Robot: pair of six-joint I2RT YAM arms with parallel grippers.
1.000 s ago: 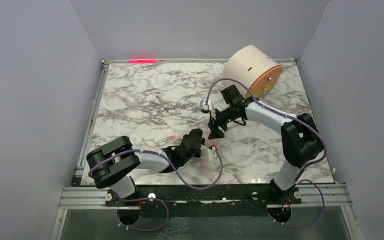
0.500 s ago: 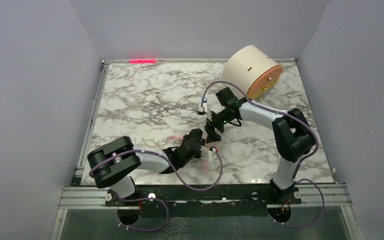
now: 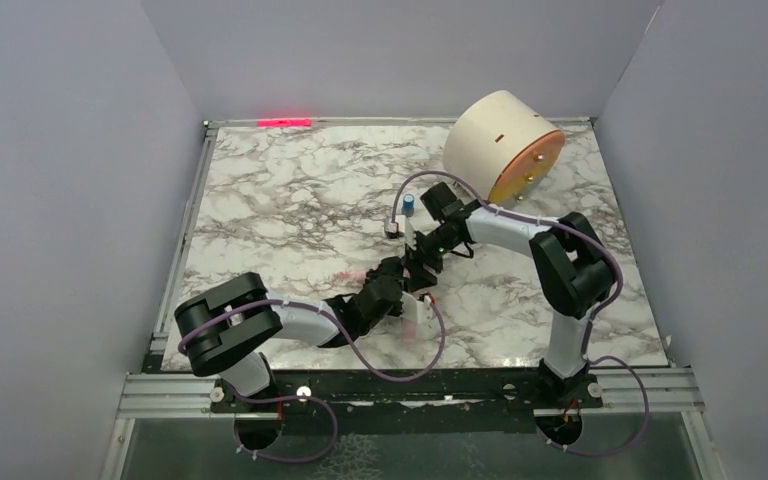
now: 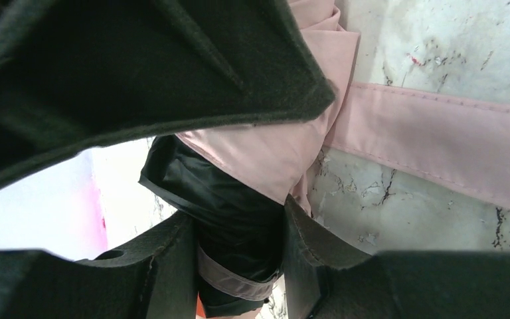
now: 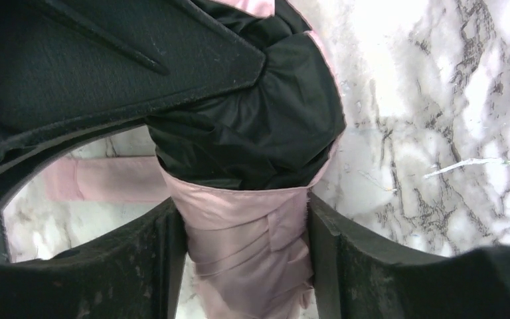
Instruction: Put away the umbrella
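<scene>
L gripper (image 4: 236, 269) pinches the umbrella and R gripper (image 5: 242, 266) is closing on it (image 5: 246, 226), nose to nose; bundle sits btw them, strap (image 4: 438, 133) loose on table (image 4: 438, 40).

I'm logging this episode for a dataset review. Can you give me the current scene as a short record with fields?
surface: marble table
umbrella: collapsed, pale pink with black fabric showing, near the table's middle
strap: unfastened, lying flat on the marble
left gripper: closed on the umbrella's black bundle
right gripper: closing around the pink folds, fabric touching both fingers
drum: cream with an orange face, far right corner, apart from both arms
task state: umbrella not yet put away
</scene>
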